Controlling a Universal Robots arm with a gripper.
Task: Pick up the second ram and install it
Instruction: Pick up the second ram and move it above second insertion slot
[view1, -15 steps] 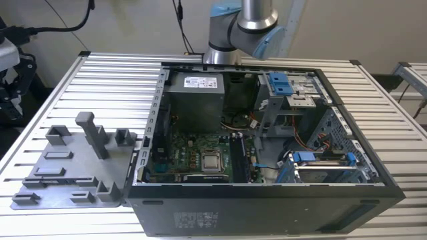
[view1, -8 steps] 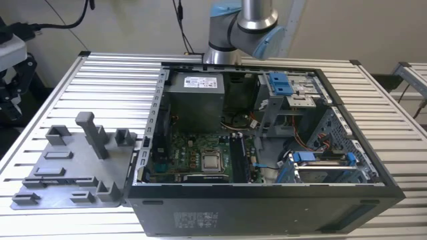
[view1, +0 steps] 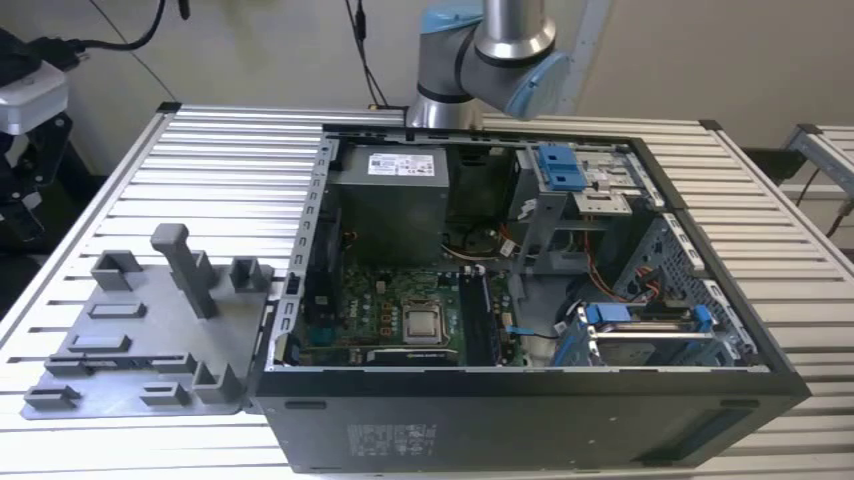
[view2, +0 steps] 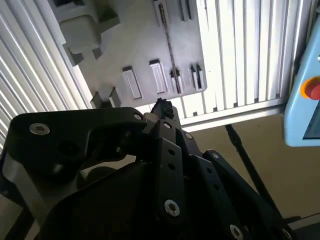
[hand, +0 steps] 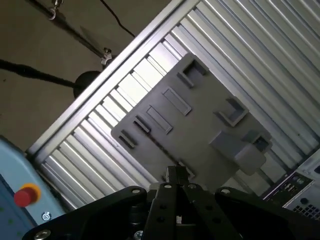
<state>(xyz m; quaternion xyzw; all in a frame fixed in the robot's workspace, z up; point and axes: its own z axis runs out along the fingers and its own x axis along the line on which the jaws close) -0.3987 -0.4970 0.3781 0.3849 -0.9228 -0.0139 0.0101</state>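
The second ram (view2: 170, 47) is a thin dark strip seen edge-on, standing in a slot of the grey fixture plate (view2: 130, 35). In both wrist views my gripper (view2: 161, 106) hangs well above that plate with its black fingertips (hand: 176, 174) drawn together and nothing between them. The same plate (hand: 200, 120) lies below the fingertips in the first wrist view. In the exterior view the fixture plate (view1: 147, 340) lies on the slatted table at the exterior view's left. Beside it stands the open computer case (view1: 534, 400), with the green motherboard (view1: 400, 310) at its floor. The arm (view1: 487, 45) rises behind the case.
Grey blocks and a tall post (view1: 187, 265) stick up from the fixture plate. Inside the case are a power supply (view1: 394, 195), blue drive clips (view1: 561, 165) and loose cables (view1: 627, 285). A light-blue pendant with a red button (view2: 311, 90) sits off the table edge.
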